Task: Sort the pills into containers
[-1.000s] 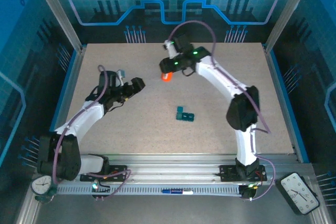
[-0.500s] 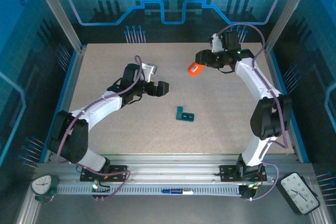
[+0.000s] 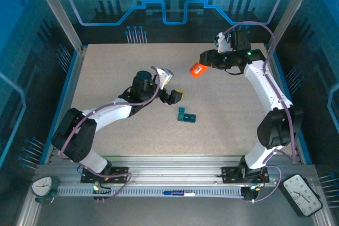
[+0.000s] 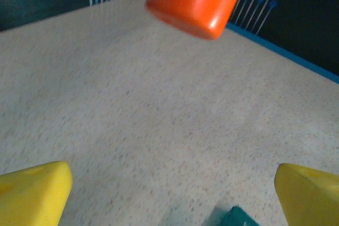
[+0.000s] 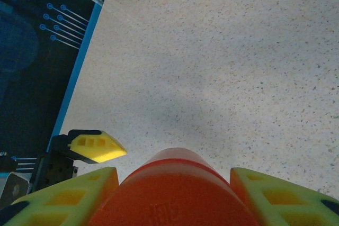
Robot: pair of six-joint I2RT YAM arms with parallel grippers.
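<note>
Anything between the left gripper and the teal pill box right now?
No, just bare tabletop between the left gripper and pill box, seen from the top camera.

Left gripper (image 3: 176,97) sweeps in from the left side of the frame to the centre, now just up and left of the teal pill box (image 3: 186,115). Right gripper (image 3: 202,62) carries the orange bottle (image 3: 196,70) from top centre towards the upper right.
</note>
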